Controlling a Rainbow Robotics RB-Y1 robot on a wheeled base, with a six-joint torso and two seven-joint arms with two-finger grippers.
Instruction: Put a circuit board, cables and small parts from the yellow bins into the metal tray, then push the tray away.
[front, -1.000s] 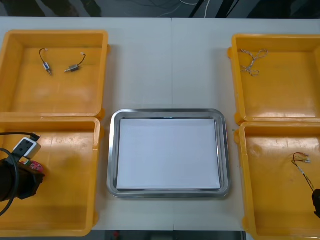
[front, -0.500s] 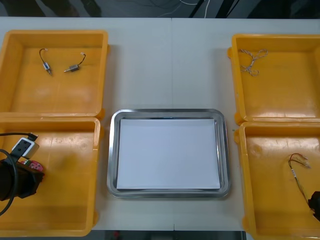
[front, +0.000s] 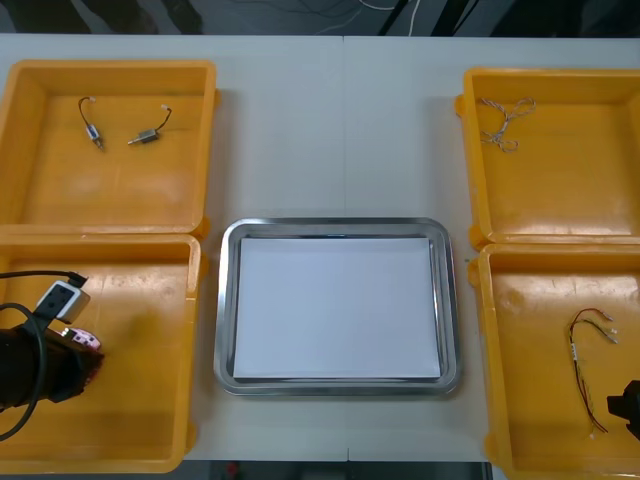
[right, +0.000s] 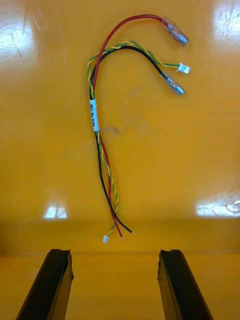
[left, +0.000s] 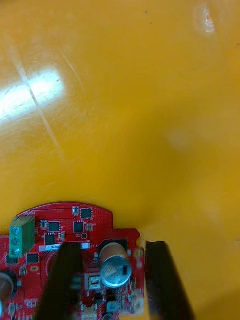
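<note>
A round red circuit board (left: 55, 225) lies on the floor of the near left yellow bin (front: 130, 400). My left gripper (left: 112, 246) is over its edge, fingers apart on either side of a silver capacitor, with gaps to it. In the front view the left gripper (front: 85, 362) is low in that bin beside the board (front: 82, 340). A red and yellow cable (right: 95, 120) lies loose on the floor of the near right bin (front: 540, 400). My right gripper (right: 115, 252) stands open just short of its end. The front view has the right gripper (front: 630, 405) near the cable (front: 578, 350).
The metal tray (front: 226, 300), white inside, sits between the bins. The far left bin (front: 110, 190) holds two small metal parts (front: 95, 135) with short leads. A pale twisted cable (front: 505, 120) lies in the far right bin (front: 560, 190).
My right gripper opened; the cable dropped onto the bin floor. My left gripper's fingers spread apart and it shifted slightly right with the board.
</note>
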